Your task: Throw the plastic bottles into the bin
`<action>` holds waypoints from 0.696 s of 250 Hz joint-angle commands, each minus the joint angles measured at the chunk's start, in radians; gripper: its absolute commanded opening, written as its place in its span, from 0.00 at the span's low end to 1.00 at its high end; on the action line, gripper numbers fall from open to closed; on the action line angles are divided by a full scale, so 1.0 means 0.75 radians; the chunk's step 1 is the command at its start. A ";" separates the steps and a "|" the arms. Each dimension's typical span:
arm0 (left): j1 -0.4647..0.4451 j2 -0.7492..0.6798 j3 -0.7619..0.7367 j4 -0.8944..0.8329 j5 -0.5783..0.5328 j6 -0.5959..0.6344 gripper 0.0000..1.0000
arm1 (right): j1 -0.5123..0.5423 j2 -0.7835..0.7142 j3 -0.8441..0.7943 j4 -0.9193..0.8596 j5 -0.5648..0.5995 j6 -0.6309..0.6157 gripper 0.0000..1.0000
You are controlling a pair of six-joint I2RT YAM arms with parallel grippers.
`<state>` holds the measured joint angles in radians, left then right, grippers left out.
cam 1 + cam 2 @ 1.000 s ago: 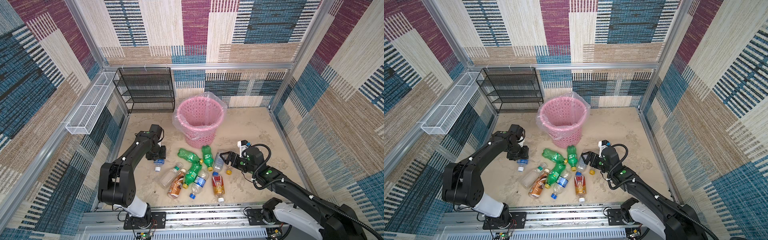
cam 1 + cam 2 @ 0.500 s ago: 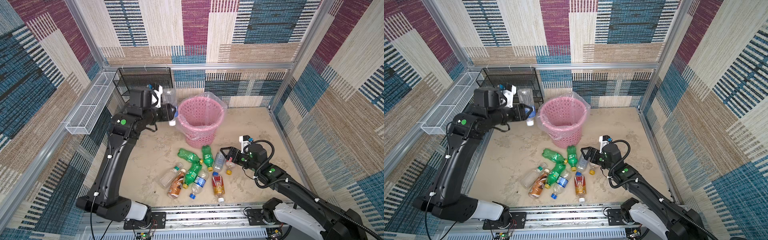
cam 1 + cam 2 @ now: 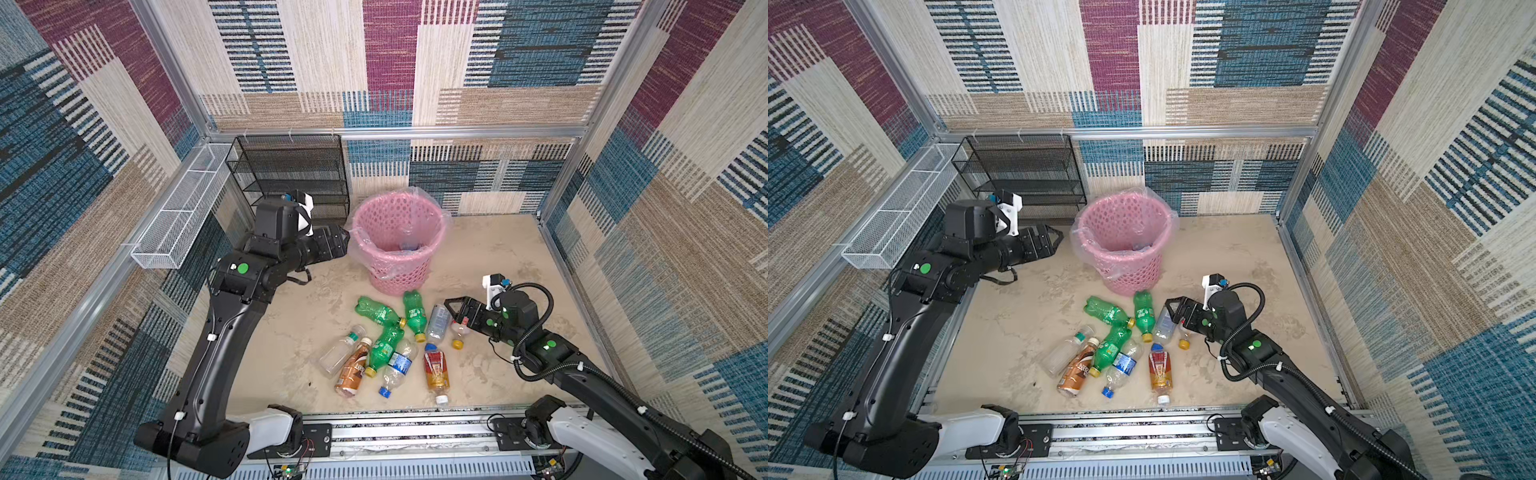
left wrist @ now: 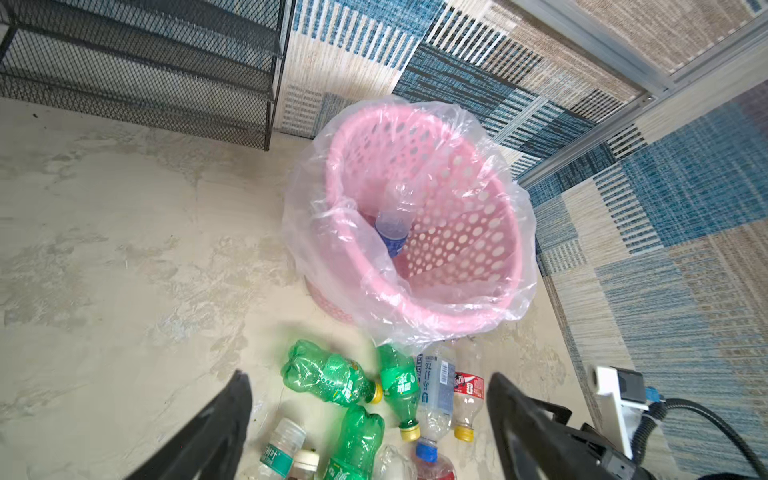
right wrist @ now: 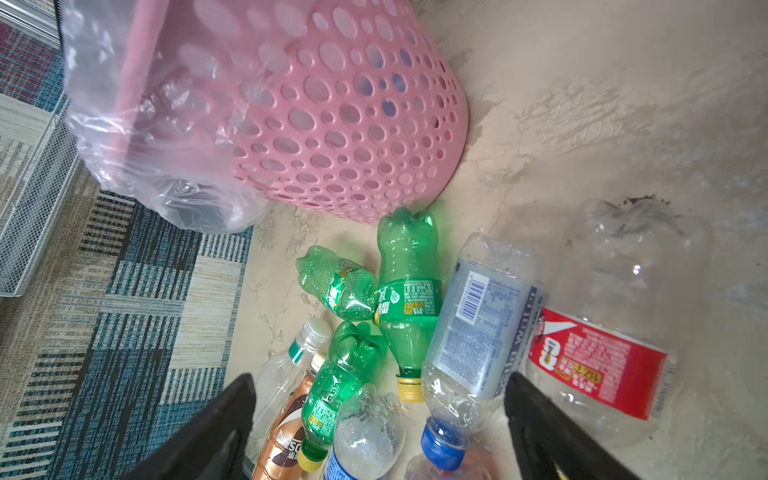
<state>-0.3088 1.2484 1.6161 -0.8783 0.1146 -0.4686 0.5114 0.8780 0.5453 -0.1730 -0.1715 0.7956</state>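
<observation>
Left gripper (image 3: 338,245) hangs raised just beside the bin (image 3: 399,272), about level with its rim, jaws spread wide with nothing between them. The bin stands toward the back of the table (image 3: 498,257), with a clear liner (image 3: 434,214) draped loosely over its rim. Behind the left arm sit a black mesh rack (image 3: 291,174) and, along the side wall, a white wire basket (image 3: 178,220).

The right gripper (image 3: 453,307) is low over the table at the edge of the bottle pile (image 3: 390,345), its jaws also wide apart and gripping nothing. Nine bottles lie there on their sides, crowded and overlapping. One green bottle (image 3: 414,311) has its base at the foot of the bin. A clear blue-capped bottle (image 3: 438,324) and a red-labelled bottle (image 3: 459,330) lie pressed side by side right at the right gripper.

In both top views only a sliver of blue shows inside the bin. The left wrist view looks down into it: one blue-labelled bottle (image 4: 392,224) leans base-up against the inner wall, partly veiled by the liner. The right wrist view shows the fingers (image 5: 216,432) straddling the blue-capped bottle, barcode up; whether either finger touches it cannot be told.
</observation>
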 commanded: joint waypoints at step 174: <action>0.113 -0.318 -0.723 0.154 0.047 -0.021 0.84 | -0.079 0.000 -0.048 -0.159 0.076 0.034 0.92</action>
<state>-0.2443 1.0187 1.1107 -0.8204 0.1123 -0.5022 0.4732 0.8585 0.5137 -0.2813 -0.1200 0.8074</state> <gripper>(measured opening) 0.840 0.921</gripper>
